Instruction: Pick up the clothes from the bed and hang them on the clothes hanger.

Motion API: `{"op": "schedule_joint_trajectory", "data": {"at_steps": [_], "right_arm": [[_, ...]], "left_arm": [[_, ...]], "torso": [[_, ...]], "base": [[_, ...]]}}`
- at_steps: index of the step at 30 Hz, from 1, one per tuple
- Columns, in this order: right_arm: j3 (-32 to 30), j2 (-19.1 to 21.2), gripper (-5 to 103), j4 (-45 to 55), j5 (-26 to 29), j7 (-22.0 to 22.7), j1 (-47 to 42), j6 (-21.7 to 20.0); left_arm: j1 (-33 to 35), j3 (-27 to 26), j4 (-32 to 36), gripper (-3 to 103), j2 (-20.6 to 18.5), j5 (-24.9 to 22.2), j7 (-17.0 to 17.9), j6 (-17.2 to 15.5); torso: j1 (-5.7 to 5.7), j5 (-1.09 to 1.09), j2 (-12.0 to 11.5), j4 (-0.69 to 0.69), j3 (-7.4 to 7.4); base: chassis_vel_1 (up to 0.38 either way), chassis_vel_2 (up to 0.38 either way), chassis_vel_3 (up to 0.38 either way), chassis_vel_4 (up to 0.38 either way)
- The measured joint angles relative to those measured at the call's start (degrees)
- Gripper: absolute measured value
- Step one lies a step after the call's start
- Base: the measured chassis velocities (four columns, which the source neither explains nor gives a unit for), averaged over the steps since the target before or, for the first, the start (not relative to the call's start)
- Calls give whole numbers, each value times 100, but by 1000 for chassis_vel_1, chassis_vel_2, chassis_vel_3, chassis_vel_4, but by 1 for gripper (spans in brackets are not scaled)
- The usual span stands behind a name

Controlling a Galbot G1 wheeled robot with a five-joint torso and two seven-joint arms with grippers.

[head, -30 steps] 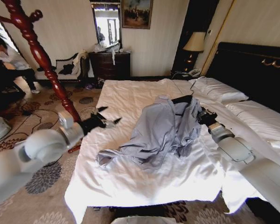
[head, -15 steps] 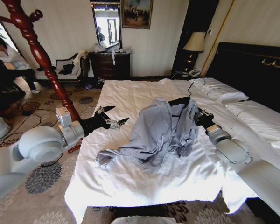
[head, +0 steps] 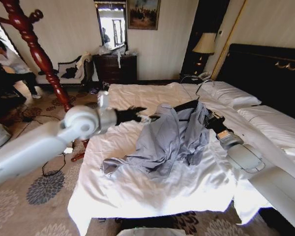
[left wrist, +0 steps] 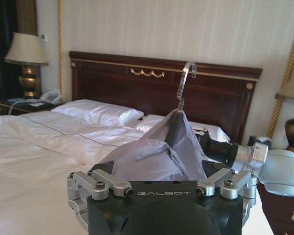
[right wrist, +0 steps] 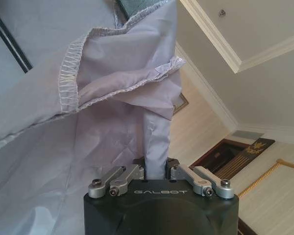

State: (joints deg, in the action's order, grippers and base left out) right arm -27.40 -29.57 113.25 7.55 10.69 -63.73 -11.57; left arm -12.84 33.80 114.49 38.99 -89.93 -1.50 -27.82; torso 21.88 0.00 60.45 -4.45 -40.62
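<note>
The bed, white-sheeted and wide, has bare sheet open along its near edge and toward the far corner by the dresser; patterned carpet runs along its left side, where a red wooden coat stand rises close to the mattress edge. The clothes, a blue-grey garment, lie near the middle of the bed with the long axis running from the raised collar end near the pillows down to a sleeve trailing toward the near left corner. The collar end is lifted off the sheet, draped over the clothes hanger, whose black shoulder shows at the top of the fabric; in the left wrist view its silver hook points up in front of the dark headboard. The right claw is closed on a fold of the garment's fabric at that raised end. The left claw reaches across from the carpet side to the collar, its tips at the fabric edge; it is fully open and holds nothing. Most of the hanger is covered by cloth.
</note>
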Motion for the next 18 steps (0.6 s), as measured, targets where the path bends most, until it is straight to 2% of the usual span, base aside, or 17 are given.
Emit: {"op": "schedule_joint_trajectory", "data": {"at_steps": [4, 11, 18], "right_arm": [[-3, 2, 18, -51, 4, 16, 45, 0], [-3, 9, 18, -84, 36, 32, 78, 0], [25, 17, 18, 8, 34, 38, 58, -10]], "left_arm": [[-318, 321, -34, 100, 13, 0, -122, -63], [-541, 625, 225, 100, -480, 77, -331, -170], [-446, 694, 242, 100, -308, 150, -286, -188]], "torso": [[0, 3, -1, -4, 0], [-2, -1, 0, 4, 1], [-2, 0, 0, -3, 1]], "base": [[0, 0, 0, 0], [0, 0, 0, 0], [0, 0, 0, 0]]}}
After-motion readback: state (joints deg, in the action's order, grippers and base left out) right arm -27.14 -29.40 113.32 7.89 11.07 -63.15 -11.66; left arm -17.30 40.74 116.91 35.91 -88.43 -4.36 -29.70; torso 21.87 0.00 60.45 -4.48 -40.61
